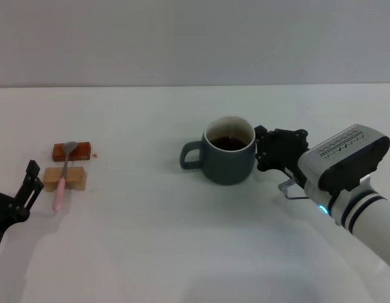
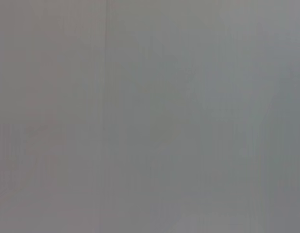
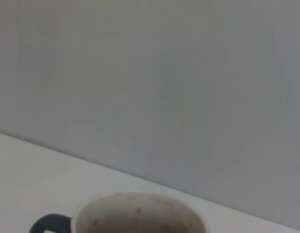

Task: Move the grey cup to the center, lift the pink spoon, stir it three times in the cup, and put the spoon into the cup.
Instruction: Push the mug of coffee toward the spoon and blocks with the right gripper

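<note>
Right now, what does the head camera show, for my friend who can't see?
A rounded blue-grey ceramic mug stands mid-table, the right pincer beside it. Far left, a slim pink-handled spoon rests across two small blocks, near the left pincer.

Count on the table (image 1: 151, 252): one cup (image 1: 230, 158), grey, with a single loop handle. One spoon (image 1: 64, 173), pink-handled. Two blocks: one reddish-brown block (image 1: 81, 150), one light wooden block (image 1: 76, 179). Two grippers in sight: one left gripper (image 1: 32, 177), one right gripper (image 1: 278, 151).
</note>
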Controlling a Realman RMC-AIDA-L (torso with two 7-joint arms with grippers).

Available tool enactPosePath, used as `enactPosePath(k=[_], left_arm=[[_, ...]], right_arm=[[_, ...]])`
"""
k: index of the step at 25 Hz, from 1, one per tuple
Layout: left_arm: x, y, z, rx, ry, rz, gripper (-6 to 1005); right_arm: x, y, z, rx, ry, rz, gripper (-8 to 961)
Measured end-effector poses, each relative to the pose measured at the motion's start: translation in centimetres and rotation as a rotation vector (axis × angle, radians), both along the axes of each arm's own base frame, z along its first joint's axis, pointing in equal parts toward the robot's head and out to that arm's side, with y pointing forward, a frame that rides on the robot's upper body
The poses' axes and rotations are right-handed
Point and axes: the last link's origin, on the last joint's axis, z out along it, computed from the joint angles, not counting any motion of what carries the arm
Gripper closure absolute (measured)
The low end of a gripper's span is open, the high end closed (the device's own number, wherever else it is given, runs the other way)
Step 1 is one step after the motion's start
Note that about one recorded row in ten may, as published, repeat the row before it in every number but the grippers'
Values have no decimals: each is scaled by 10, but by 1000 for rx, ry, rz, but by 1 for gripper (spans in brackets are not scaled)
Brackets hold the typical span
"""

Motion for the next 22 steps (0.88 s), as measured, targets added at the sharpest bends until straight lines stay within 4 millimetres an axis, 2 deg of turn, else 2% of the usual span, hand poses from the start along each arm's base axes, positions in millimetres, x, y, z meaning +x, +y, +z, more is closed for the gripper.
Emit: enactPosePath(k=[22], left_arm=[[3,-2,-3,-14,0,-14,156]], right_arm=[[-29,-16,-29,-140,-40,107,953]])
